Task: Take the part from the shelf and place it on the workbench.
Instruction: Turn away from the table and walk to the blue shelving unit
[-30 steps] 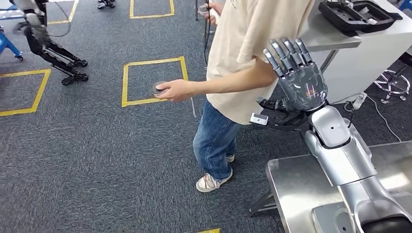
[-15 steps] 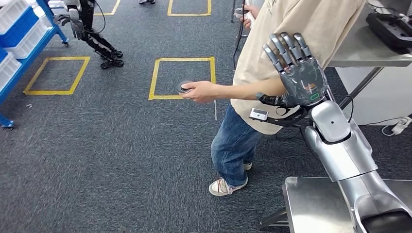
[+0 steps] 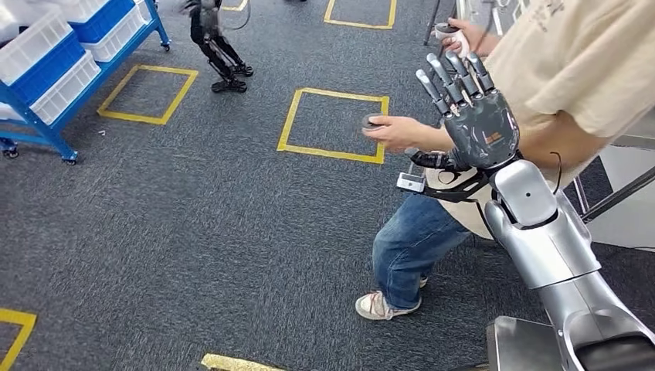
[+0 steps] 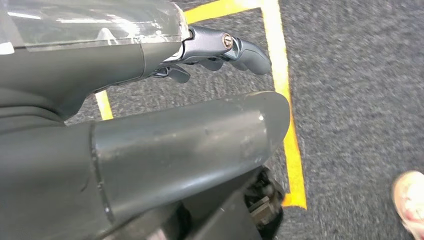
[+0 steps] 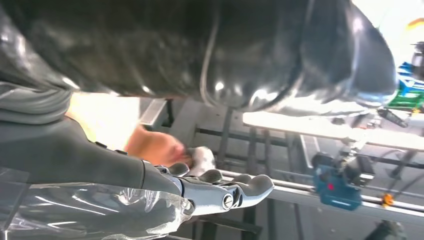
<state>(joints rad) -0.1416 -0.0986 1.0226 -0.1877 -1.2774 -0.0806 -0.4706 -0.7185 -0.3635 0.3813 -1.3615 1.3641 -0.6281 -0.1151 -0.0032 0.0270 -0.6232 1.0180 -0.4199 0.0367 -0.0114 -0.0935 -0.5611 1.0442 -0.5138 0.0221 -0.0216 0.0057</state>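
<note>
The robot's right hand (image 3: pixel 479 124) is raised with fingers (image 3: pixel 452 77) spread, holding nothing; the left hand (image 4: pixel 150 130) hangs over carpet, its finger state unclear. A person's hand (image 3: pixel 398 131) holds a controller with a dark round top beside it. White bins (image 3: pixel 54 54) sit in the blue shelf (image 3: pixel 39 116), contents hidden.
</note>
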